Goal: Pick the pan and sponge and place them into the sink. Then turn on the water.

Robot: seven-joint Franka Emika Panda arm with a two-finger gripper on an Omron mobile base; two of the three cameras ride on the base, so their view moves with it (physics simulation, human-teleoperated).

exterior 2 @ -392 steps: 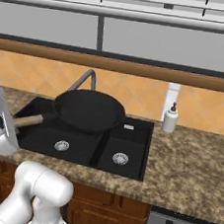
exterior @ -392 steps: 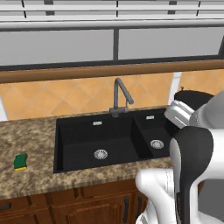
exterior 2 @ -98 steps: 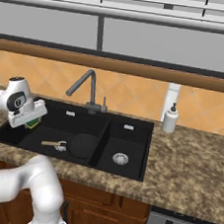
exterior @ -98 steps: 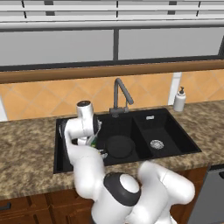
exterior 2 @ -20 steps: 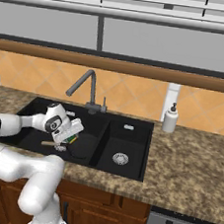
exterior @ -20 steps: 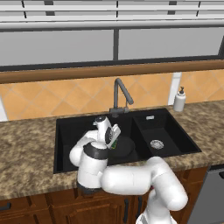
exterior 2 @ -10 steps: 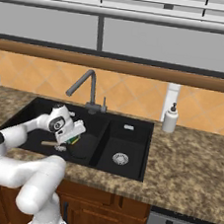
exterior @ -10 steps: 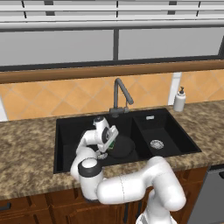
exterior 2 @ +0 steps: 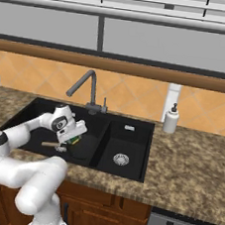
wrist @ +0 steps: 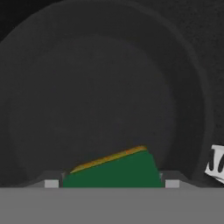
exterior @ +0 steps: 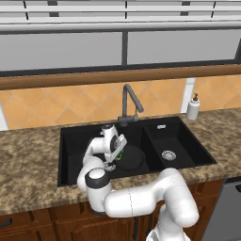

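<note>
Sponge clamped in tool, green face to cam, long axis across fingers — over pan in sink.

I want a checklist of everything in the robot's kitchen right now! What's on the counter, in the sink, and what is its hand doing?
Surface: brown speckled stone counter around the sink.
Sink: black, two basins; silver drain in the smaller one.
Pan: lying in the large basin, wooden handle pointing away from the small basin.
Sponge: between the fingers, green face toward the camera, yellow edge on top, held above the pan.
Water: no stream seen at the faucet.
Clutter: white soap dispenser on the counter to the right of the sink.
Gripper: shut on the sponge, low over the large basin.
Cables: nothing seen.
Surroundings: orange tiled wall, wooden ledge, window above, wooden cabinets below.
</note>
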